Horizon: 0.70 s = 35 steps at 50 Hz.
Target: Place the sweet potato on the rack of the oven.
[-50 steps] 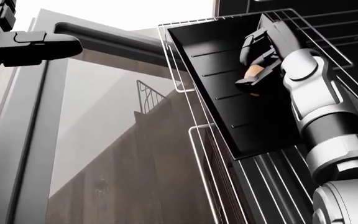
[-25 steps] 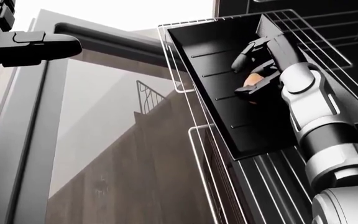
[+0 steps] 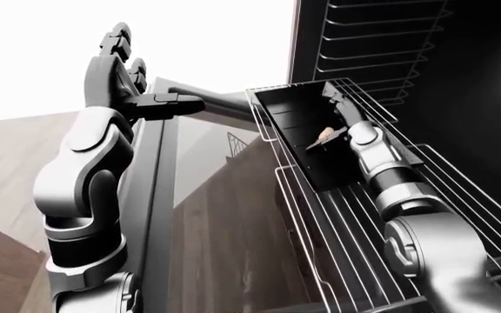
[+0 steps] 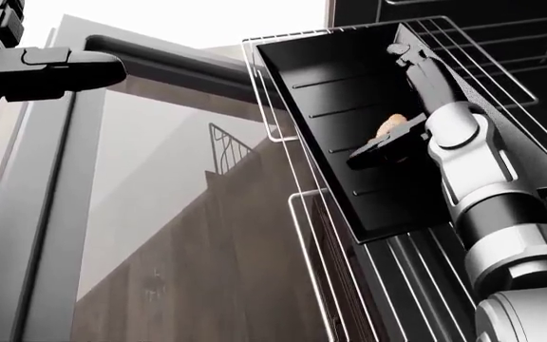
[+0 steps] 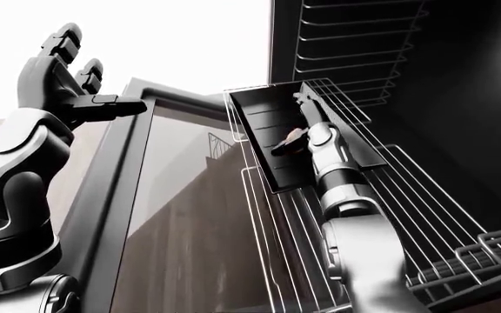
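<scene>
The sweet potato [image 4: 391,125] lay in a black tray [image 4: 340,78] that sat on the pulled-out wire rack [image 3: 337,241] of the oven [image 3: 459,72]. The right hand [image 4: 402,107] reached into the tray with its fingers spread apart, released: one finger [image 4: 383,148] lay just beneath the potato in the head view, the others pointed up along the tray's wall. More wire racks [image 3: 377,39] showed in the dark oven cavity above. The open door [image 5: 189,228] hung at the left, its glass mirroring a wood-panelled room. The left hand [image 3: 124,72] was raised, fingers splayed, near the door's handle [image 3: 220,101], holding nothing. Beyond was blank white.
</scene>
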{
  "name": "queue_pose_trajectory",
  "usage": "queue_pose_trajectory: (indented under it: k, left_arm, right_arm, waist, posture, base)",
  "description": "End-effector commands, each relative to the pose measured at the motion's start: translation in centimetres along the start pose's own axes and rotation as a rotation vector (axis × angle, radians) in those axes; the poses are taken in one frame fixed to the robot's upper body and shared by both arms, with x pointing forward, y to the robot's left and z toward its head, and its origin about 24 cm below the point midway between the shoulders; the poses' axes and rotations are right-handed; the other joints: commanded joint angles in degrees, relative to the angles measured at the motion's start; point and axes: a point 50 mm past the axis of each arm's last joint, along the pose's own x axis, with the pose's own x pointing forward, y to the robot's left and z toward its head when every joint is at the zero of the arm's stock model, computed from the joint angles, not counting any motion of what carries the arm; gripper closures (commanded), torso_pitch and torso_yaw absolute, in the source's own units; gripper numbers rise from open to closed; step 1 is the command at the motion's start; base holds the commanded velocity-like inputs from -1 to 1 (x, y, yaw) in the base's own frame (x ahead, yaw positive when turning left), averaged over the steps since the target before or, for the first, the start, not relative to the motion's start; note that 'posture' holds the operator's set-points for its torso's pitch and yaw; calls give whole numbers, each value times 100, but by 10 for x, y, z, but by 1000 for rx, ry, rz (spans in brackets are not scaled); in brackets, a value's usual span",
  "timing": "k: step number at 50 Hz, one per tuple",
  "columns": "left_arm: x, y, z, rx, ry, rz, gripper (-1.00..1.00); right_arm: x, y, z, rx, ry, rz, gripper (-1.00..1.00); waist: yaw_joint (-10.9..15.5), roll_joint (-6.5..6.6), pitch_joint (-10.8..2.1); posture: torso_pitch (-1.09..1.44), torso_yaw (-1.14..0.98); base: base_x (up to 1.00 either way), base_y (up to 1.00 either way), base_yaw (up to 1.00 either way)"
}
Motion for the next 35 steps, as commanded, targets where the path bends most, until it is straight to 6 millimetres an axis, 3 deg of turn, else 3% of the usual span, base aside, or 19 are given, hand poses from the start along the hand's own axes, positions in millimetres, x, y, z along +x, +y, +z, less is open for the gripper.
queue_pose_trajectory:
  k: [1, 7, 20, 29, 35]
  left_arm:
    - [-2, 0, 20, 2, -92, -1, -100]
    - [-2, -1, 20, 2, -93, -1, -100]
    - [-3, 0, 19, 21, -87, 9, -100]
    - [1, 6, 32, 95, -65, 57, -100]
    - [1, 14, 37, 145, -49, 79, -100]
  right_arm:
    - [-1, -20, 30, 3, -105, -63, -100]
    - [-3, -29, 47, 14, -124, -73, -100]
    - [-15, -36, 98, 212, -170, 52, -100]
    - [-41, -42, 148, 271, -274, 113, -100]
    - [-46, -45, 151, 278, -289, 107, -100]
  waist:
    - [4, -6, -183]
    - [7, 6, -174]
    - [4, -2, -152]
    - [3, 28, -113]
    - [-1, 28, -77]
  posture:
    - [0, 0]
    - [0, 0]
    - [0, 0]
    - [0, 0]
    - [0, 0]
  base:
    - [0, 0, 0]
    - [0, 0, 0]
    - [0, 0, 0]
    - [0, 0, 0]
    - [0, 0, 0]
